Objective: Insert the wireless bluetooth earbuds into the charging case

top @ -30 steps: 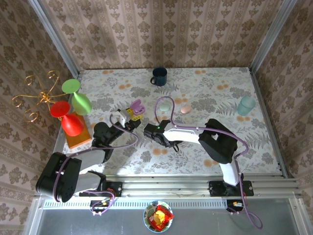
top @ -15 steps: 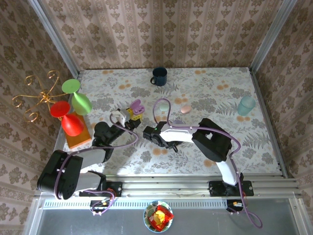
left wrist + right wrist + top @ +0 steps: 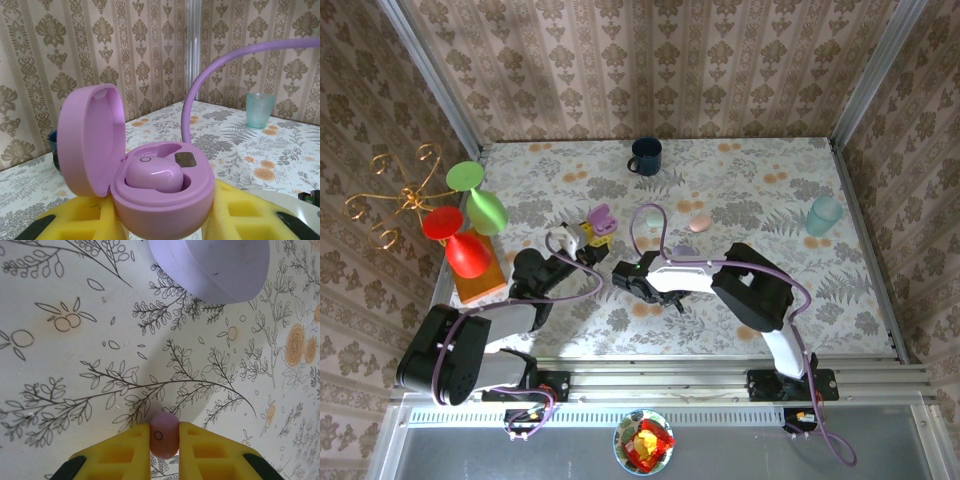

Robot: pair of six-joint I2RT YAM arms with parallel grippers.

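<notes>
- Clamps the left claw (image 3: 160,219) by its yellow pads onto the base of a glossy lilac oval plastic charging case (image 3: 165,200), with the lid hinged up and leaning left.
- Carries one pink-lilac glossy earbud (image 3: 152,176) seated in a well of that open case (a small dark square just beside it).
- Holds the case left of centre over the floral-patterned tabletop (image 3: 770,180) in the overhead view, with the right claw (image 3: 623,274) near it and low over the surface.
- Pinches a small pink glossy earbud (image 3: 164,437) between the yellow fingertips of the right claw, closed on it, right down at the tabletop (touching or just above: cannot tell).
- Faces a pale lilac rounded closed shell (image 3: 215,265) lying on the tabletop, apart from the pinched earbud.
- Farther back: a dark blue mug (image 3: 645,155) near the rear edge, a translucent teal cup (image 3: 825,215) at the right, and between them a small pink pebble-like case (image 3: 699,223) and a pale green pebble-like case (image 3: 655,213).
- At the left edge: a green goblet (image 3: 480,200) and a red goblet (image 3: 460,245) by an orange block (image 3: 480,282), with a gold wire stand (image 3: 395,195) beside.
</notes>
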